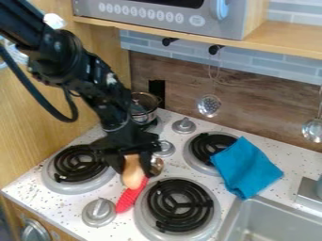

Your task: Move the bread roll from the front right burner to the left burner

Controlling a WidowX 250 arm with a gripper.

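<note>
The gripper [133,157] hangs low over the middle of the white stove top, between the left burner and the front burner. Its fingers are closed around the top of a tan, rounded, elongated object [132,175], which points down from them. Just below and right of the object's lower end lies a red textured piece [129,196], slanting between a knob and the front burner. A shiny rounded metal piece [156,165] shows right beside the gripper; whether it joins the red piece cannot be told.
Black coil burners stand left [78,163], in front [181,205] and at the back right [213,147]. A metal pot [144,106] is behind the arm. A blue cloth [246,165] lies near the sink [270,221]. Utensils hang on the wall, below a shelf with a microwave [160,16].
</note>
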